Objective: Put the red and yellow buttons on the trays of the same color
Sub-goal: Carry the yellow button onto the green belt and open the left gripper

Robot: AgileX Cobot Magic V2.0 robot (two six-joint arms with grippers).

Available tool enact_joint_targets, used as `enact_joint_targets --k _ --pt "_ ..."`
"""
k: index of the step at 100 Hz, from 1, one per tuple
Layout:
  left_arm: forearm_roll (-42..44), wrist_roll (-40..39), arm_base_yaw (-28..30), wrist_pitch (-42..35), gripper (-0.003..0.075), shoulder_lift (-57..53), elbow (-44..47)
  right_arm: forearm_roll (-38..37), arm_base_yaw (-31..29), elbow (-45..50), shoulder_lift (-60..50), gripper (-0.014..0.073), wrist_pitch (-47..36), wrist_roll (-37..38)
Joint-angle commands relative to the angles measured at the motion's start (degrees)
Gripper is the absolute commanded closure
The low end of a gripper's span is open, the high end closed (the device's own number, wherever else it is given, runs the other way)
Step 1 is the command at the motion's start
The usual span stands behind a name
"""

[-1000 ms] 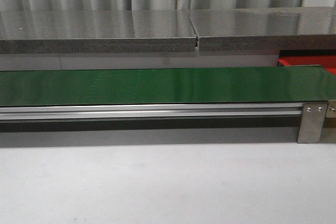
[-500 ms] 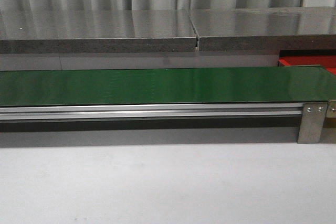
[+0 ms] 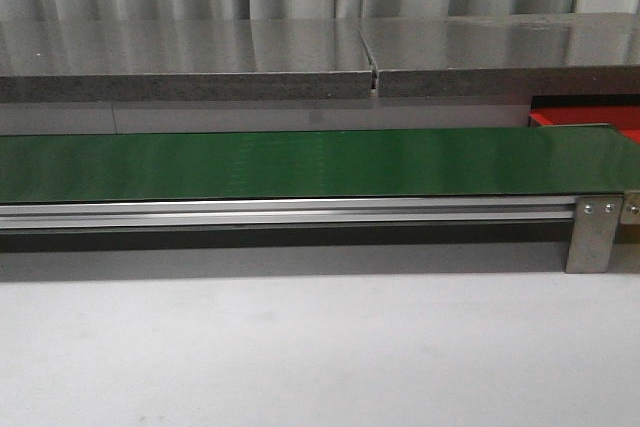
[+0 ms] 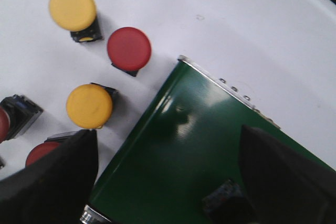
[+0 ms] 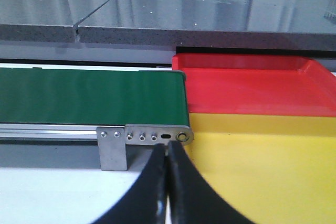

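In the left wrist view, two yellow buttons [image 4: 72, 8] [image 4: 90, 106] and a red button [image 4: 129, 49] stand on the white table beside the end of the green belt [image 4: 199, 129]. Another red button [image 4: 39, 152] peeks out behind one finger. My left gripper [image 4: 168, 182] hangs open over the belt end, with nothing between its fingers. A small dark object [image 4: 224, 200] lies on the belt by the other finger; I cannot tell what it is. In the right wrist view, the red tray [image 5: 247, 85] and yellow tray [image 5: 262, 171] sit past the belt's end. My right gripper [image 5: 168, 148] is shut and empty.
The front view shows the long green belt [image 3: 300, 162] on its aluminium rail [image 3: 290, 209], a steel bracket [image 3: 595, 232], a grey shelf [image 3: 300, 67] behind, and a corner of the red tray [image 3: 600, 119]. A dark button body [image 4: 21, 111] lies at the left wrist view's edge.
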Motion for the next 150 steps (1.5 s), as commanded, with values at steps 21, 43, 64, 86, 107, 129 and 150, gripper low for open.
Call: enact_joint_targets --k 21,43,64,86,107,129,150 --pt "-10.9 -2.5 6.3 -2.4 0.0173 2.1 -2.2 -0.4 -0.4 -0.5 -0.9 0.066 -4.5 -0.2" --pt "-11.1 -2.5 7.2 -8.1 0.0173 4.4 -2.2 -0.4 -0.4 -0.5 -0.9 0.066 -4.5 -0.2" --pt "-13.5 -2.4 7.2 -12.3 0.0173 7.5 -2.2 -0.4 -0.4 -0.5 -0.9 0.066 -4.5 -0.2" --pt "-15.0 -1.7 7.1 -15.4 0.0173 10.0 -2.2 -0.4 -0.4 -0.5 -0.9 0.066 -4.5 -0.2" --pt "-16.0 -1.3 7.1 -16.5 0.0173 11.8 -2.2 -0.4 -0.4 -0.5 -0.9 0.066 -4.5 -0.2" --pt "-16.0 -0.4 7.1 -17.4 0.0235 11.9 -2.2 -0.4 -0.4 -0.5 -0.9 0.066 -4.5 -0.2" --pt "-16.0 -0.4 7.1 -17.4 0.0418 11.9 -2.2 -0.4 -0.4 -0.5 -0.9 0.066 -4.5 -0.2"
